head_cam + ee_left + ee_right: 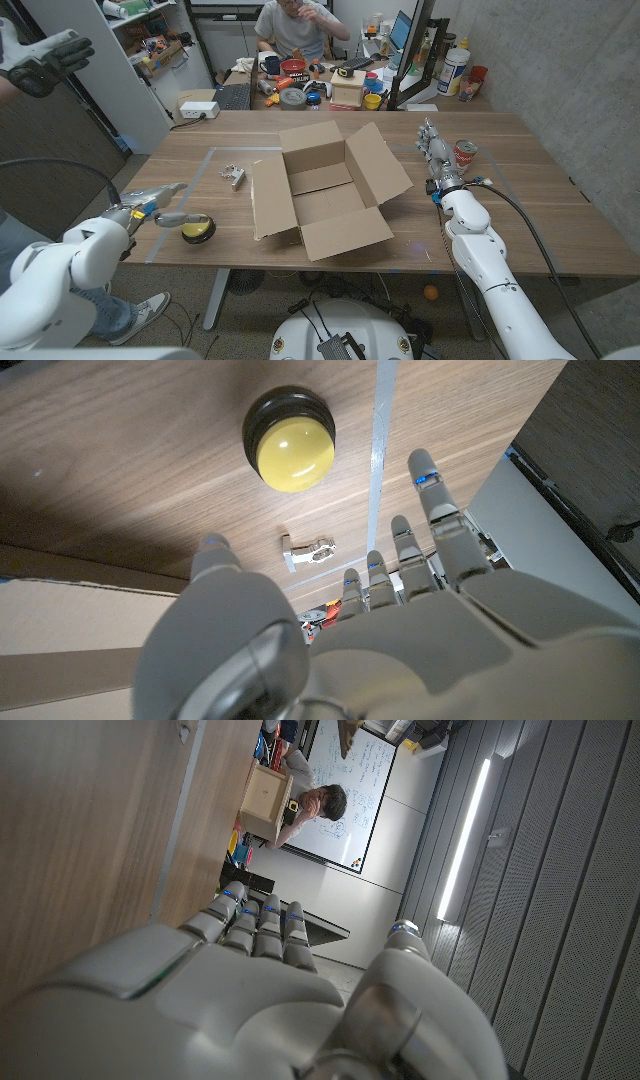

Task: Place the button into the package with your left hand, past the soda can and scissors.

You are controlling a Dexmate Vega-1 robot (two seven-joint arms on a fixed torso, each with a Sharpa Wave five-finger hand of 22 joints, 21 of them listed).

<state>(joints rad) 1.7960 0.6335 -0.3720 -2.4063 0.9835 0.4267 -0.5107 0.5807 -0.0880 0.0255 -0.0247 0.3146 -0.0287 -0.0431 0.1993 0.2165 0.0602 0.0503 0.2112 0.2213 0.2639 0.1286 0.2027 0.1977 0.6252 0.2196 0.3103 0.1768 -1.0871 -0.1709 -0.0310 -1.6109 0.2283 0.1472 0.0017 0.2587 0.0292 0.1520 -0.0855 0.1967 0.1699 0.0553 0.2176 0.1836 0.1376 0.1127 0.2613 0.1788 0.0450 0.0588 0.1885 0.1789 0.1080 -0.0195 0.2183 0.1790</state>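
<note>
Yellow button [195, 230] sits on wood just beyond the empty, spread left hand [160, 203]

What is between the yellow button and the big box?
Only bare table lies between the button and the box in the head view; a small metal piece sits farther back.

Small metal clip [234, 177] lies on wooden bench [530, 210]. Person [296, 25] sits at cluttered desk [340, 85] behind.
</note>
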